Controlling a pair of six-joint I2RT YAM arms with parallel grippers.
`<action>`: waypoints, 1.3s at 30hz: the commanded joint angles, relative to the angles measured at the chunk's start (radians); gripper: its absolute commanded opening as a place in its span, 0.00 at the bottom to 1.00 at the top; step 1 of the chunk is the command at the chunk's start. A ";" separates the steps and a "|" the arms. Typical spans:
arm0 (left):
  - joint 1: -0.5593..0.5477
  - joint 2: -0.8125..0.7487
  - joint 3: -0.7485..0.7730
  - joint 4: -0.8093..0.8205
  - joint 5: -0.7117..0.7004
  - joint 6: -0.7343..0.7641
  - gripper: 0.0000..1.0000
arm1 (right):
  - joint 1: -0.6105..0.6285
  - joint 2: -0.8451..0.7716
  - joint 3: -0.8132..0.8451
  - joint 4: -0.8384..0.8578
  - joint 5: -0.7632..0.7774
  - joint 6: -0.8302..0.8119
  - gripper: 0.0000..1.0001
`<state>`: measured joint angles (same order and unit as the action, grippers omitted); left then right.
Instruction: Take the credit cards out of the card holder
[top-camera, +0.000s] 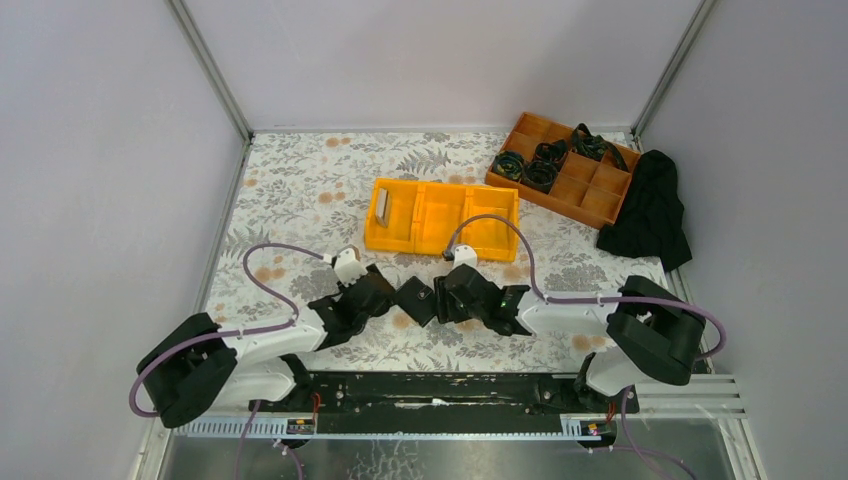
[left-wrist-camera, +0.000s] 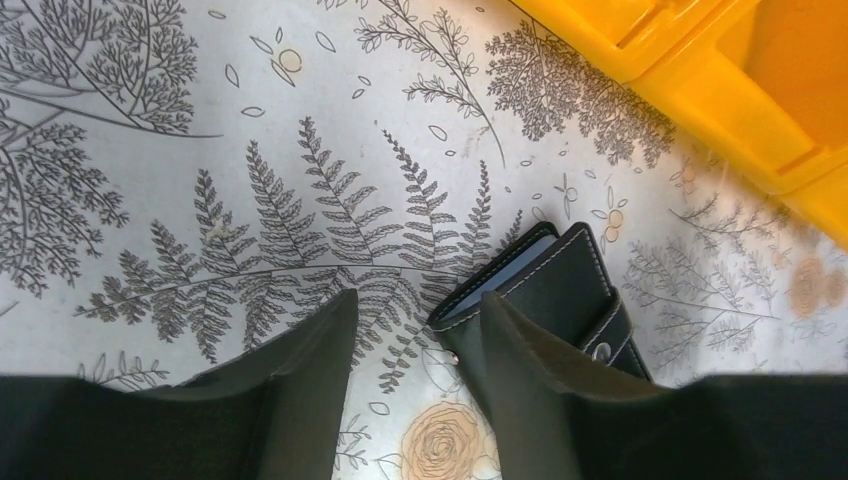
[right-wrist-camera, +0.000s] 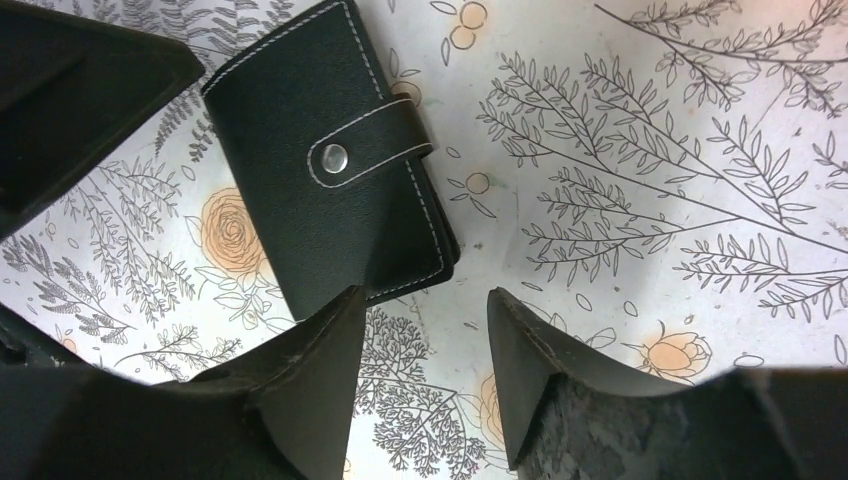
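left hand is standing spread, its two dark fingers apart over the floral table with nothing pinched between them. the black card holder is lying flat on the table just beside it, one corner hiding behind the finger on the right of the left wrist view. right hand is also standing spread and gripping nothing. in its own view the card holder is lying just beyond one fingertip, outside the gap, closed, with its strap snapped down by a silver stud. from above, the card holder is sitting between the two hands, near the front middle of the table. behind it a yellow three-compartment bin is resting, and a pale grey credit card is sitting in its left compartment. further back on the right an orange divided tray is holding black coiled straps, and a black cloth is lying crumpled beside it.
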<state>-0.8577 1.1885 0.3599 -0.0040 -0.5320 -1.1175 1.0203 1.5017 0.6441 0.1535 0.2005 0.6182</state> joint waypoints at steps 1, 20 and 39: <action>-0.005 -0.025 -0.022 0.040 0.015 0.022 0.43 | 0.037 -0.056 0.069 -0.054 0.107 -0.062 0.56; -0.004 -0.050 -0.150 0.275 0.143 0.094 0.00 | 0.061 0.274 0.404 -0.179 0.204 -0.283 0.53; -0.004 0.010 -0.146 0.309 0.133 0.101 0.00 | 0.123 0.257 0.395 -0.237 0.256 -0.275 0.51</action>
<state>-0.8577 1.1912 0.2108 0.2844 -0.3992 -1.0363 1.1229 1.7870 1.0248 -0.0509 0.4114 0.3443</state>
